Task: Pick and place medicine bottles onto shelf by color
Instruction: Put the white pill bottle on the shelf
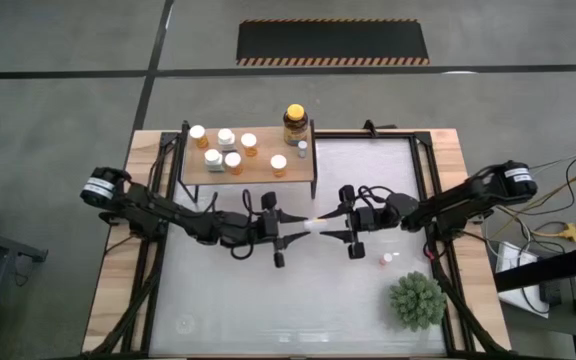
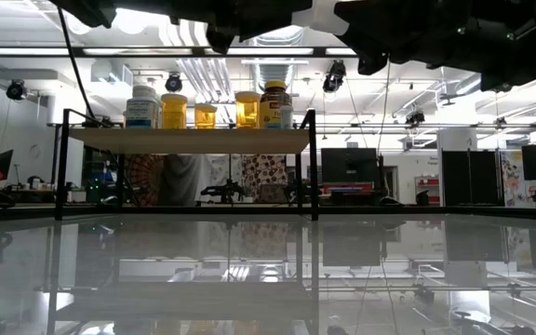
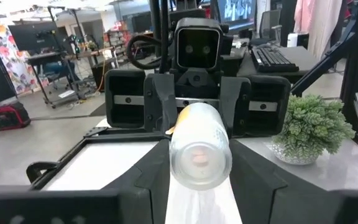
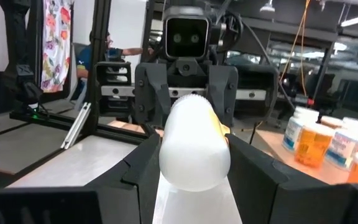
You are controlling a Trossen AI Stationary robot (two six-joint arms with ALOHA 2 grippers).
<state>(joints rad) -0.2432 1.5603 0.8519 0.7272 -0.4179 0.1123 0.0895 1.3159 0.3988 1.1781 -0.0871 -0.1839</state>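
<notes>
A small pill bottle [image 1: 314, 224] with a white cap hangs level above the table's middle, between my two grippers, which face each other. My left gripper [image 3: 201, 186] is shut on its base end, my right gripper [image 4: 194, 186] on its cap end. A little orange shows along the bottle's side [image 3: 170, 129]. The shelf [image 1: 196, 172], a light-wood board on a black frame, stands at the far edge with several white and orange bottles standing on it. A dark amber jar [image 1: 294, 122] with a yellow cap stands at its far right corner. My left gripper holds the bottle's base end [image 3: 199, 163] pinched between its two fingers, coming level from the table's left and lying along the bottle. The bottle is level and clear of the table. My right gripper holds the bottle's white cap end [image 4: 194, 158] pinched between its two fingers, coming nearly level from the table's right, along the bottle.
A spiky green plant [image 1: 415, 300] stands near the front right corner. A small white-capped bottle [image 1: 386, 259] stands on the table between the plant and my right gripper. In the low view the shelf [image 2: 189, 140] stands left of centre.
</notes>
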